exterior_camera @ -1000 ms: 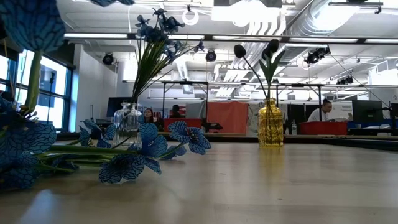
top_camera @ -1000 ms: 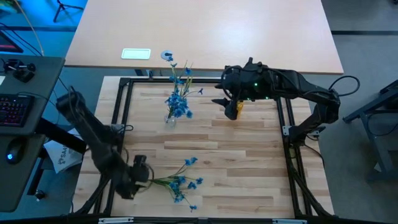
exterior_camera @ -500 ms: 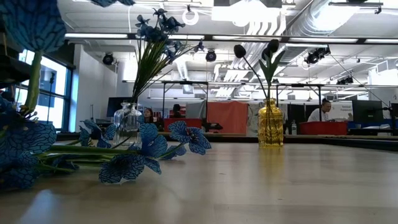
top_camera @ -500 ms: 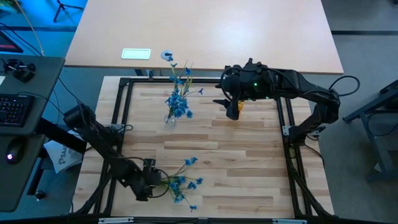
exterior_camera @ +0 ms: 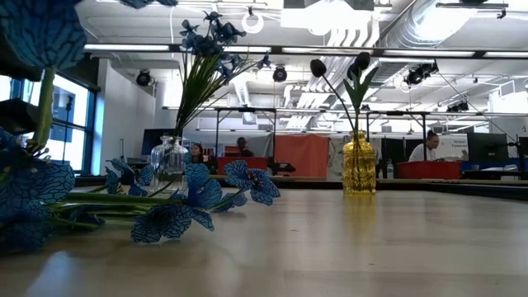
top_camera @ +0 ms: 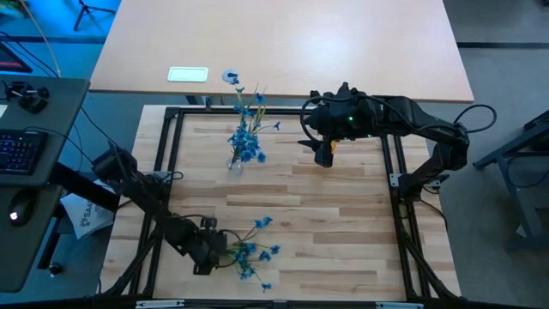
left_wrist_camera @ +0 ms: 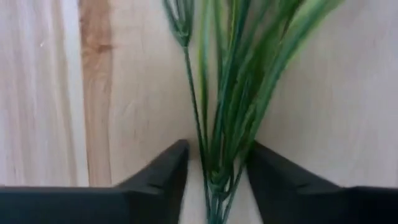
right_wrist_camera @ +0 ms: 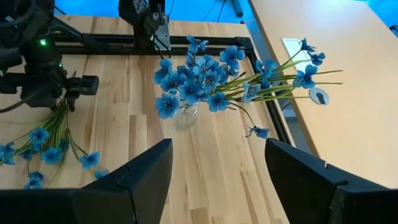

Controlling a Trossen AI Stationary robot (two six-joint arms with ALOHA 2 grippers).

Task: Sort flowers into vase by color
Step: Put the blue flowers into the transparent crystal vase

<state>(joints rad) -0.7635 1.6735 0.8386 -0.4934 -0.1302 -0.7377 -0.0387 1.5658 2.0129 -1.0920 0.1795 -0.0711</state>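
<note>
A loose sprig of blue flowers (top_camera: 253, 251) lies flat on the wooden table near its front edge; it also shows in the low view (exterior_camera: 165, 210). My left gripper (top_camera: 216, 245) is open and low over the sprig's stem end. In the left wrist view its fingers stand on either side of the green stems (left_wrist_camera: 217, 143). A clear glass vase (top_camera: 233, 163) holds several blue sprigs (right_wrist_camera: 205, 78). A yellow vase (exterior_camera: 359, 163) holds dark buds (exterior_camera: 318, 66). My right gripper (right_wrist_camera: 217, 180) is open above the yellow vase (top_camera: 331, 148).
A black metal frame (top_camera: 171, 154) borders the wooden work area. A tan table (top_camera: 283, 43) with a white card (top_camera: 187, 74) lies beyond the far edge. A desk with a keyboard (top_camera: 21, 150) stands to the left. Bare wood (top_camera: 326, 223) lies between the vases and the loose sprig.
My left gripper has gone toward the table's right edge along the front, up to the stem end of the loose blue sprig, and now has its fingers on either side of the stems. The sprig has stayed where it was.
</note>
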